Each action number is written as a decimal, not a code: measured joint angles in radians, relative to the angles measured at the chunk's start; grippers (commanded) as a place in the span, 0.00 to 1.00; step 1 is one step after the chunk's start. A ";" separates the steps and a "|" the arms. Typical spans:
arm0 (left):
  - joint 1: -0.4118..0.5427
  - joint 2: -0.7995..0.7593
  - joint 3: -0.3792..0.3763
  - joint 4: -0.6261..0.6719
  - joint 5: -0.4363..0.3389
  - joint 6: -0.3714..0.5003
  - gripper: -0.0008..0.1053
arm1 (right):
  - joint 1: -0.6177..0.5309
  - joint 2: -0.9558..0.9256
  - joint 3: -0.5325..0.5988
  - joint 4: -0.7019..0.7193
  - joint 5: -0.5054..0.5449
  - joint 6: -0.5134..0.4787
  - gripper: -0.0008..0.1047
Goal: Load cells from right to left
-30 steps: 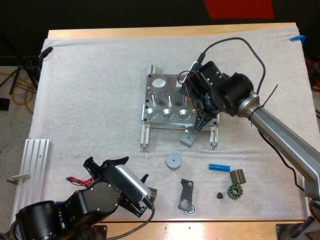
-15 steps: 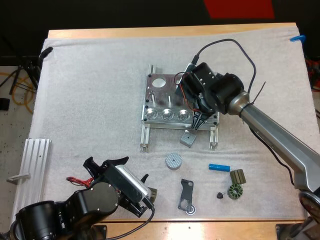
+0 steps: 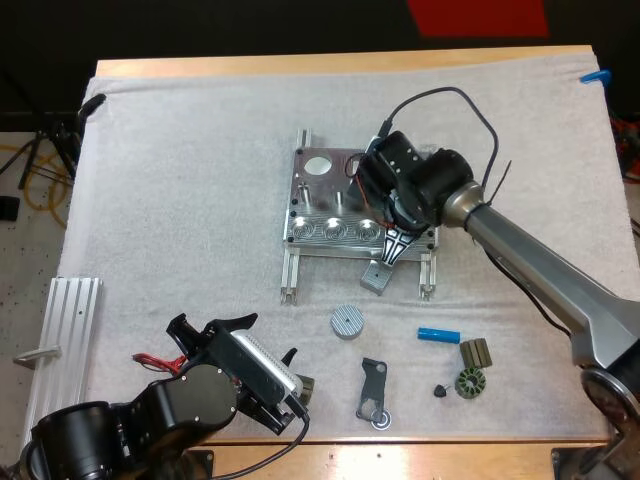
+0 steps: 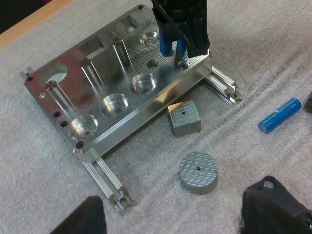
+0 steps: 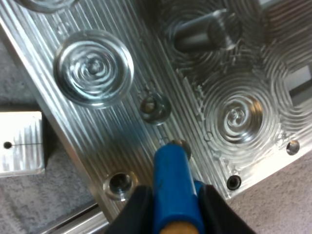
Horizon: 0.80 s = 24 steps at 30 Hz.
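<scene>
The metal fixture (image 3: 330, 205) lies mid-mat with three round pockets along its front. My right gripper (image 3: 392, 245) stands over the fixture's right front end, shut on a blue cell (image 5: 171, 180). The cell's tip touches a small hole (image 5: 179, 145) between two large pockets of the fixture (image 5: 93, 67). In the left wrist view the right gripper (image 4: 174, 46) hangs with the blue cell (image 4: 165, 45) over the fixture (image 4: 117, 78). A second blue cell (image 3: 438, 335) (image 4: 279, 115) lies loose on the mat. My left gripper (image 3: 240, 335) (image 4: 175, 219) rests near the front edge, open and holding nothing.
A square grey block (image 3: 376, 277) (image 4: 184, 118) and a round grey disc (image 3: 346, 321) (image 4: 198, 170) lie in front of the fixture. A dark bracket (image 3: 373, 390) and two small stator parts (image 3: 470, 383) sit front right. A ribbed aluminium rail (image 3: 65, 330) lies at the left edge.
My right arm has come down over the fixture's right end with the blue cell still held. The left arm has not moved.
</scene>
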 measured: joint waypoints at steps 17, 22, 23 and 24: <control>0.000 0.000 0.000 0.000 0.000 0.000 0.56 | 0.000 0.028 0.003 -0.023 0.046 -0.005 0.01; 0.000 0.000 0.000 0.000 0.000 0.000 0.56 | 0.000 0.043 0.003 -0.023 0.049 -0.005 0.01; 0.000 0.000 0.000 0.000 0.000 0.000 0.56 | 0.000 0.043 0.003 -0.023 0.052 -0.005 0.01; 0.000 0.000 0.000 0.000 0.000 0.000 0.56 | 0.000 0.043 0.003 -0.023 0.053 -0.005 0.01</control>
